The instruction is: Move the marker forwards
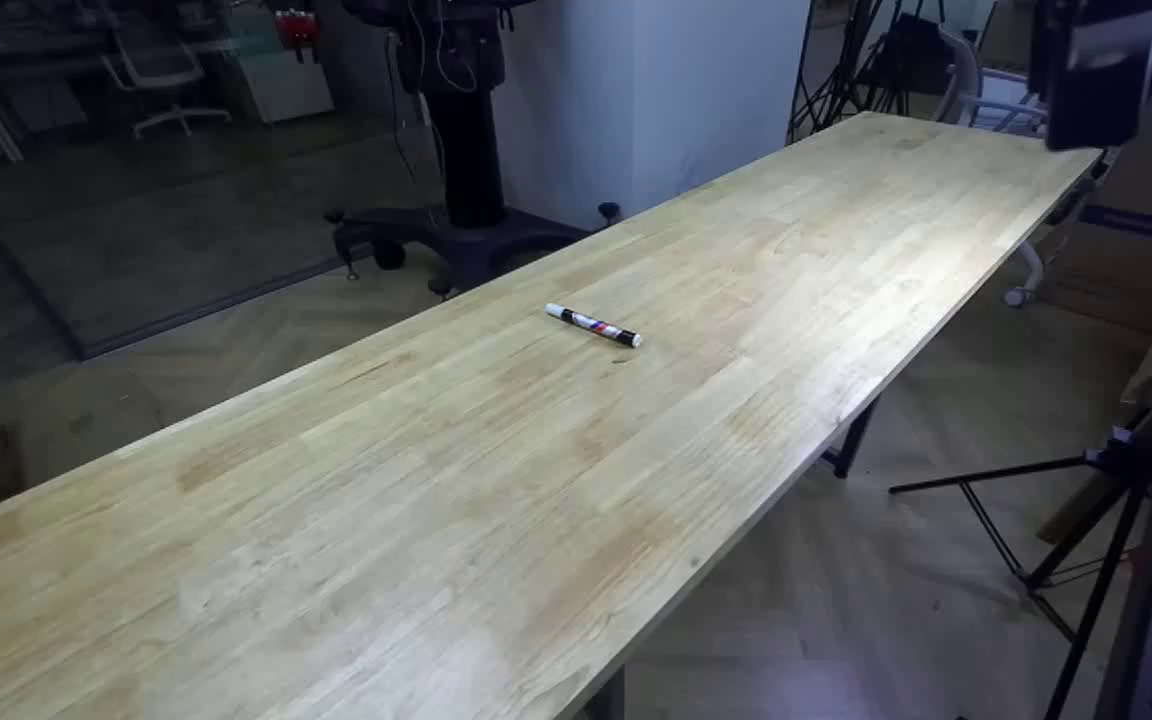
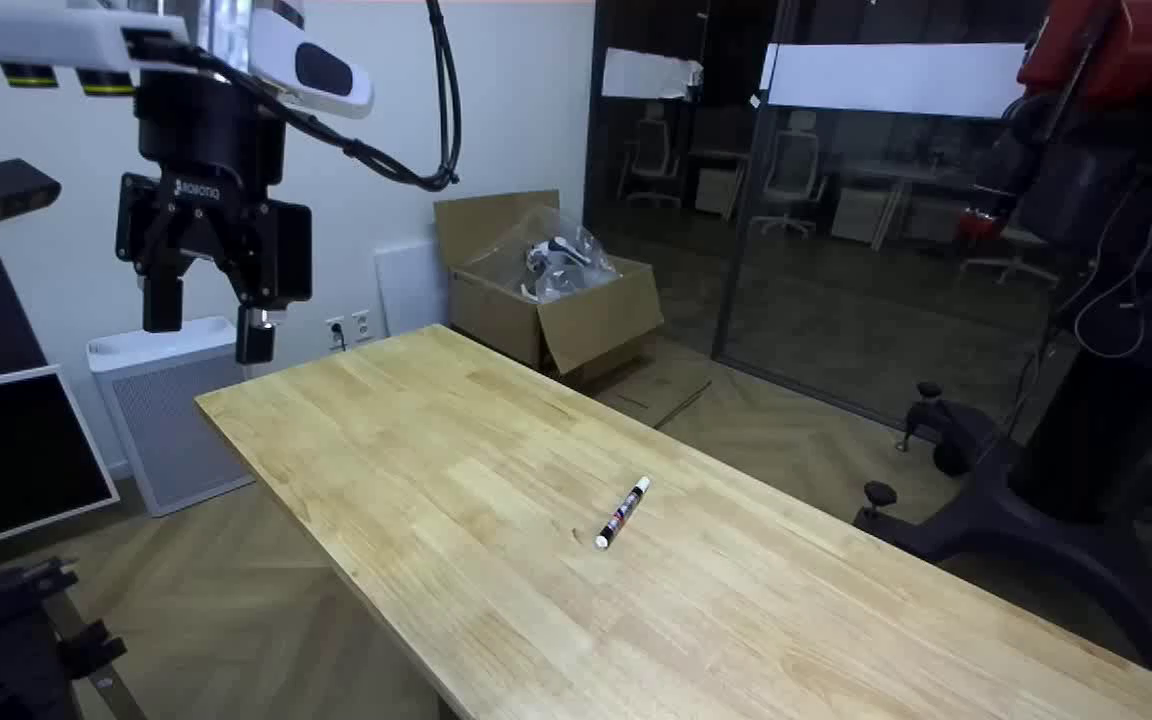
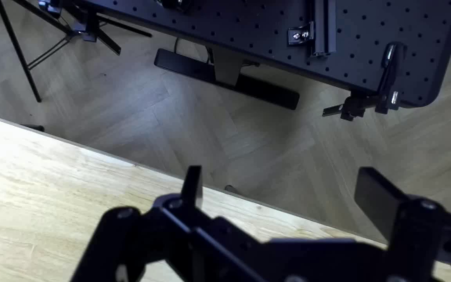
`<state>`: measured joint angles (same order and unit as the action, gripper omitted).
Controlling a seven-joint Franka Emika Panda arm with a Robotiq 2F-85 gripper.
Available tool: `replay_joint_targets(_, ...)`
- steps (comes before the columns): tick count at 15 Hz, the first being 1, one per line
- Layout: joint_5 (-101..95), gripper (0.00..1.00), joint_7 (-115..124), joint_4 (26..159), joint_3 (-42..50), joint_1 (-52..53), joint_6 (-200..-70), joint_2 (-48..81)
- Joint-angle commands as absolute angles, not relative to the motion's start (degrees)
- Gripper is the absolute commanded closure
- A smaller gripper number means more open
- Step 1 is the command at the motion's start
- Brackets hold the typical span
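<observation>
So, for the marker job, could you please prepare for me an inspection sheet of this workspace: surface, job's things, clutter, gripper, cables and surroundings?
Surface: long wooden table, with a small dark mark near the marker.
Job's things: marker lies on its side on the table, white at both ends.
Clutter: open cardboard box near a table corner, with clear plastic in it.
Gripper: open, holding nothing, apart from the marker.
Cables: black cable loops out beside the arm.
Surroundings: wheeled stand beyond one long table edge, tripod beyond the opposite one.
</observation>
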<state>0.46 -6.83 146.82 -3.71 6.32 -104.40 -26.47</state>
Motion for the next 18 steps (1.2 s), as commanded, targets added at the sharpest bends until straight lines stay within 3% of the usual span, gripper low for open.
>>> replay_joint_targets(1,0.44,0.00,-6.79,146.72,-3.64,6.40,-104.27,-26.45)
replay_joint_targets(12,0.44,0.00,-6.81,146.72,-3.64,6.40,-104.28,-26.45)
replay_joint_targets(18,-9.49,0.00,-3.93,147.91,-3.94,2.91,-122.35,-24.01)
